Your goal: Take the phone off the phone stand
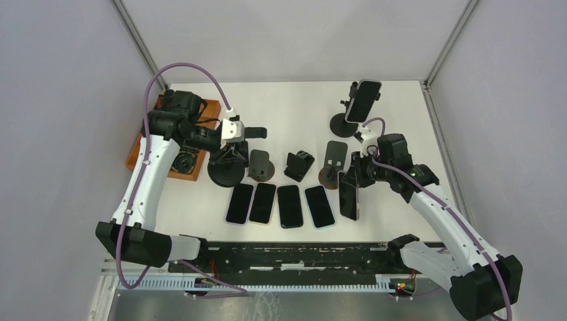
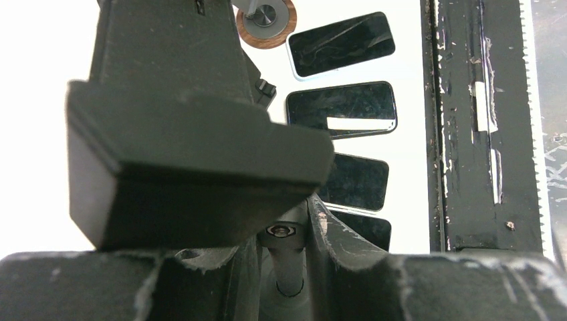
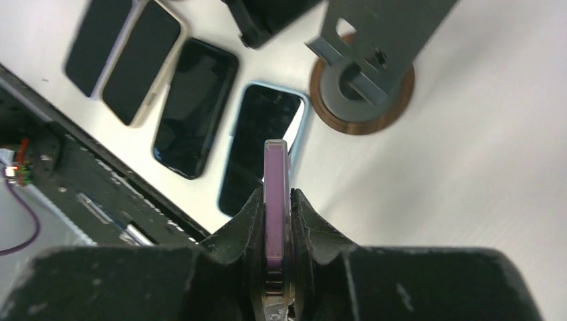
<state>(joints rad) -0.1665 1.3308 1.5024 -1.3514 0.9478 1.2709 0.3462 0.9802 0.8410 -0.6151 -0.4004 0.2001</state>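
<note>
My right gripper (image 1: 353,176) is shut on a purple-edged phone (image 1: 348,195) and holds it tilted above the table, just right of the row of flat phones. In the right wrist view the phone (image 3: 275,174) shows edge-on between the fingers (image 3: 309,217). An empty grey stand with a round wooden base (image 1: 332,165) is just behind it, also seen in the right wrist view (image 3: 364,87). My left gripper (image 1: 231,155) is shut on the grey stem (image 2: 289,267) of a black round-based stand (image 1: 224,175). Another phone (image 1: 363,100) sits in a tall stand at the back right.
Several dark phones lie flat in a row (image 1: 290,206) near the front edge. A grey stand (image 1: 259,165) and a small black stand (image 1: 299,165) are behind them. An orange tray (image 1: 208,109) with parts sits at the back left. A black rail (image 1: 301,257) runs along the front.
</note>
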